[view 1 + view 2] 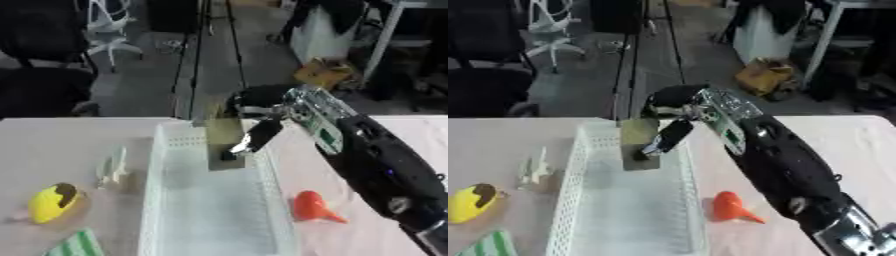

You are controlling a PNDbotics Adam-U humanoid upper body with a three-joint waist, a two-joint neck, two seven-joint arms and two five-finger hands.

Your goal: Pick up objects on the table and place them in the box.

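Left eye view: right hand [262, 131] grasps an olive block [226, 145] over the box [166, 200] (lower it inside before letting go).

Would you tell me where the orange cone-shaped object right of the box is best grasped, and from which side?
Probably across its wide rounded body, from above. The orange object lies on the table with its thin tip toward the lower right, and the white box stands close on its left.

A white box [157, 200] with a pale lattice wall sits on a pinkish-white desk [52, 145]. The black and silver right hand [677, 131] holds an olive-drab block [226, 145]. Nearby lie an orange cone-shaped object [733, 206], a yellow object with a dark patch [54, 202], and green-and-white striped cloth [80, 245].
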